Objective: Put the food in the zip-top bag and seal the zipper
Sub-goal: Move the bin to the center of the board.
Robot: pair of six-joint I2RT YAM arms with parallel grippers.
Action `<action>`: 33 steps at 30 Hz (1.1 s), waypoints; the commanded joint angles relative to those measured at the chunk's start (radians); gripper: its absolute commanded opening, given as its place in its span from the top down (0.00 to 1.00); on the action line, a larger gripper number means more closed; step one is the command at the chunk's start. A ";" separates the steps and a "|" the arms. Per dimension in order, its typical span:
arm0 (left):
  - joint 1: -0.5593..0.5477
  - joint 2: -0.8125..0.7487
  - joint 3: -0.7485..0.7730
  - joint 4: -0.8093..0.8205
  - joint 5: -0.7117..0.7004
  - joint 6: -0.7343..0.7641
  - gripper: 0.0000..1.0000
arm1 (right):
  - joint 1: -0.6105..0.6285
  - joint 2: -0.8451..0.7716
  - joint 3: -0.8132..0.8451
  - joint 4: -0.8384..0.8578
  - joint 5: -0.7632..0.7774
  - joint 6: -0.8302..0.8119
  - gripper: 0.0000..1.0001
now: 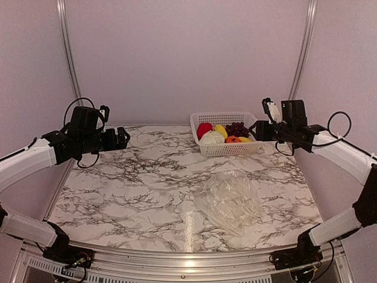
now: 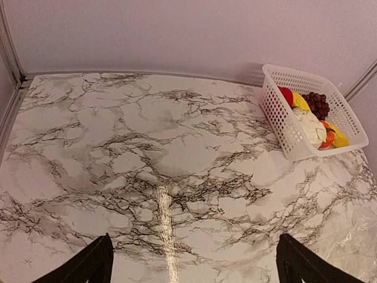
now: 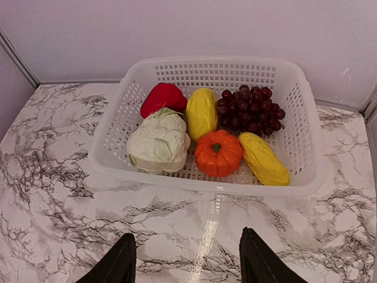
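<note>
Bright even light, glare streak on table [image 1: 189, 227], pics sharp

No readable text, label, brand, number or sign in any view: none on basket [image 3: 306, 147], bag [image 1: 230, 200], food pieces, arms or marble table [image 1: 129, 188].

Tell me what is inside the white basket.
The white basket holds a red pepper, a pale cabbage, dark grapes, an orange pumpkin, a back yellow piece and a front yellow piece. Whatever lies beneath them is covered and cannot be seen.
</note>
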State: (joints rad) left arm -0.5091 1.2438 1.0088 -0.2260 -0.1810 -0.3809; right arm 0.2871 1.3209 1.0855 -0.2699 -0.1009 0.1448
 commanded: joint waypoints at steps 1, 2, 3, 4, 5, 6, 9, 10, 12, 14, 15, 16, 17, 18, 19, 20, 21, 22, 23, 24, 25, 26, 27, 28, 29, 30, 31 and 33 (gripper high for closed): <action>-0.008 -0.052 -0.072 0.030 0.146 -0.084 0.02 | 0.040 0.120 0.086 -0.011 -0.020 -0.007 0.46; -0.012 -0.052 -0.072 0.021 0.163 -0.093 0.03 | 0.053 0.154 0.111 -0.018 -0.019 -0.008 0.48; -0.015 -0.050 -0.065 0.003 0.188 -0.101 0.04 | 0.065 0.189 0.138 -0.025 -0.016 -0.007 0.50; -0.021 -0.044 -0.057 -0.021 0.202 -0.105 0.05 | 0.079 0.220 0.166 -0.033 -0.014 -0.005 0.51; -0.026 -0.039 -0.049 -0.038 0.222 -0.106 0.06 | 0.093 0.255 0.194 -0.039 -0.013 -0.005 0.52; -0.031 -0.035 -0.044 -0.052 0.246 -0.105 0.07 | 0.109 0.284 0.223 -0.043 -0.011 -0.007 0.52; -0.045 -0.029 -0.032 -0.082 0.304 -0.095 0.08 | 0.157 0.366 0.304 -0.048 -0.006 -0.010 0.52; -0.052 -0.031 -0.028 -0.089 0.315 -0.091 0.08 | 0.171 0.399 0.333 -0.052 -0.005 -0.009 0.52; -0.063 -0.036 -0.019 -0.105 0.320 -0.092 0.10 | 0.194 0.466 0.412 -0.076 -0.007 -0.005 0.52; -0.065 -0.037 -0.003 -0.134 0.326 -0.099 0.10 | 0.212 0.533 0.477 -0.097 -0.019 0.003 0.52; -0.065 -0.036 0.007 -0.148 0.335 -0.099 0.10 | 0.219 0.566 0.507 -0.103 -0.024 0.010 0.52; -0.066 -0.036 0.015 -0.161 0.343 -0.097 0.10 | 0.228 0.595 0.532 -0.105 -0.032 0.020 0.52; -0.066 -0.039 0.018 -0.170 0.346 -0.094 0.10 | 0.234 0.619 0.556 -0.103 -0.042 0.026 0.52; -0.067 -0.046 0.018 -0.174 0.347 -0.092 0.10 | 0.242 0.647 0.577 -0.101 -0.048 0.032 0.51; -0.068 -0.056 0.013 -0.172 0.346 -0.091 0.10 | 0.248 0.670 0.602 -0.101 -0.056 0.040 0.50; -0.068 -0.066 0.005 -0.169 0.346 -0.090 0.10 | 0.254 0.699 0.630 -0.105 -0.066 0.049 0.49; -0.068 -0.077 -0.002 -0.166 0.346 -0.090 0.10 | 0.260 0.728 0.658 -0.112 -0.074 0.058 0.48; -0.068 -0.087 -0.007 -0.167 0.347 -0.090 0.10 | 0.265 0.764 0.689 -0.121 -0.079 0.066 0.47; -0.068 -0.094 -0.010 -0.171 0.348 -0.089 0.10 | 0.271 0.792 0.715 -0.127 -0.087 0.073 0.46; -0.069 -0.101 -0.012 -0.179 0.348 -0.088 0.10 | 0.278 0.816 0.741 -0.132 -0.090 0.076 0.44; -0.069 -0.107 -0.015 -0.188 0.349 -0.088 0.10 | 0.283 0.840 0.764 -0.136 -0.092 0.079 0.43; -0.069 -0.113 -0.019 -0.194 0.348 -0.088 0.10 | 0.290 0.862 0.786 -0.139 -0.092 0.080 0.42; -0.069 -0.121 -0.024 -0.202 0.347 -0.088 0.10 | 0.298 0.883 0.809 -0.145 -0.092 0.083 0.42; -0.069 -0.128 -0.030 -0.210 0.345 -0.089 0.10 | 0.302 0.907 0.829 -0.153 -0.087 0.087 0.41; -0.069 -0.138 -0.036 -0.215 0.345 -0.090 0.09 | 0.305 0.930 0.854 -0.164 -0.082 0.093 0.41; -0.069 -0.147 -0.042 -0.219 0.345 -0.090 0.09 | 0.306 0.951 0.877 -0.173 -0.080 0.099 0.41; -0.069 -0.159 -0.047 -0.221 0.344 -0.093 0.09 | 0.308 0.970 0.896 -0.180 -0.079 0.105 0.41; -0.069 -0.179 -0.057 -0.228 0.338 -0.097 0.09 | 0.307 1.004 0.930 -0.197 -0.077 0.115 0.41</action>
State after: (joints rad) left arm -0.5751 1.1091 0.9813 -0.3962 0.1570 -0.4725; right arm 0.5846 2.2723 1.9259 -0.4122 -0.1726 0.2241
